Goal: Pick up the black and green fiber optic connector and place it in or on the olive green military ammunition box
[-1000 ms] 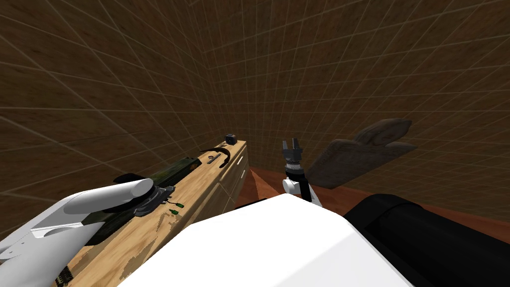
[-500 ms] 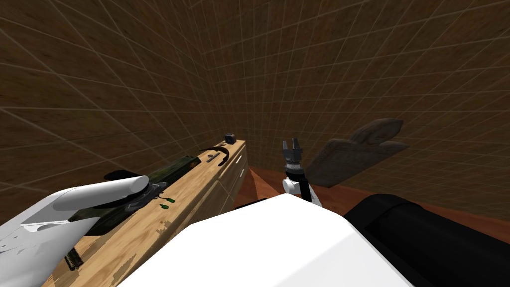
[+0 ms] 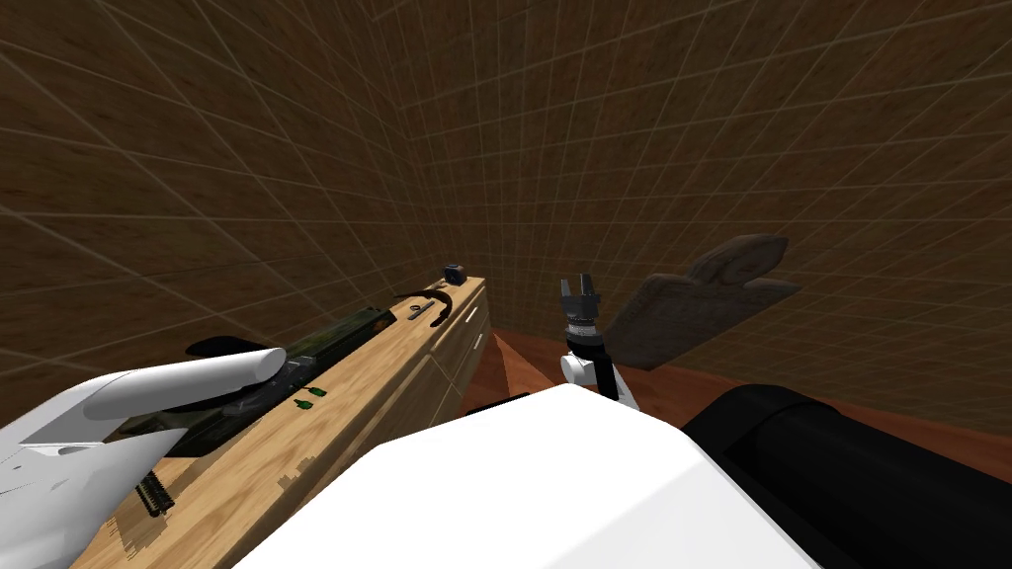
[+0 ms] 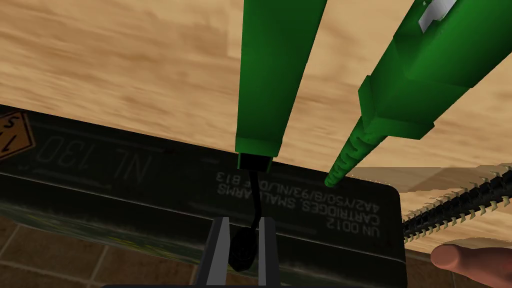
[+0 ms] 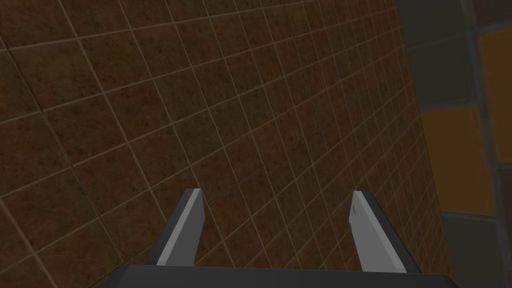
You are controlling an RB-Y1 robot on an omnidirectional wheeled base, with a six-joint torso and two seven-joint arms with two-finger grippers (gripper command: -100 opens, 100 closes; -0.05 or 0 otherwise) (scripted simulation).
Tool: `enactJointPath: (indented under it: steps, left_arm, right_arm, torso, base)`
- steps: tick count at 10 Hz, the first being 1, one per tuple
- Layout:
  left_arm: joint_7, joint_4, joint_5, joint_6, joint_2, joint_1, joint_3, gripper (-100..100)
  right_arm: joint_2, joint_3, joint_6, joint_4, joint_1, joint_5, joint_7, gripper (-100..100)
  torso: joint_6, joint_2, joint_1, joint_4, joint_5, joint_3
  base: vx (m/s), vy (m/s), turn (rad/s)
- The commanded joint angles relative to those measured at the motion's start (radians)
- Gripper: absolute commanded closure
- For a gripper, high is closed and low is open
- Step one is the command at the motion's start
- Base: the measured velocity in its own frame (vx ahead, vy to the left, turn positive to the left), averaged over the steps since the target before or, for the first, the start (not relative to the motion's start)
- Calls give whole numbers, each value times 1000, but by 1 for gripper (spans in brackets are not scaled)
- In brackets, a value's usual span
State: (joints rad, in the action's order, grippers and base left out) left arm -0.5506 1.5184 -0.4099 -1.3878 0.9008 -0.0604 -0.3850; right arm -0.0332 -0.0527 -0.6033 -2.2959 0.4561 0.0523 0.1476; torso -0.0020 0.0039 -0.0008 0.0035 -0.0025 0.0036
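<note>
Fingers [image 4: 217,250] of the left gripper [image 4: 242,222] are clamped on the black cord end of the fiber optic connector [image 4: 270,75]. The right gripper [image 5: 275,200] stands with its blades apart. In the head view, the table [image 3: 247,464] crosses the lower left of the frame. The ammunition box [image 3: 341,336] lies on it left of centre, with the green plugs [image 3: 311,397] just beside the box. Expected handling: light and limp, so the plugs are likely to swing. Grip at the stiffer boot rather than the thin cord.
</note>
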Motion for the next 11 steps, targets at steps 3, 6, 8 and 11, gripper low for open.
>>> enactJointPath:
  steps: [3,6,8,11]
  left_arm:
    - [6,-39,63,81,7,-15,-6,100]
    - [12,-78,118,153,11,-29,-11,100]
    - [22,-118,173,219,14,-41,-15,100]
    - [33,-157,226,306,15,-52,-18,100]
  right_arm:
    - [0,0,0,0,0,0,0,0]
    - [0,0,0,0,0,0,0,0]
    - [0,0,0,0,0,0,0,0]
    - [0,0,0,0,0,0,0,0]
  torso:
    - [0,-1,1,0,0,0]
    - [-1,-1,2,0,0,-1]
    - [-1,-2,2,0,0,-1]
    - [0,-3,2,0,0,-1]
  base:
    - [-16,-20,0]
    - [-10,-18,1]
    - [-1,-12,2]
    - [10,-8,1]
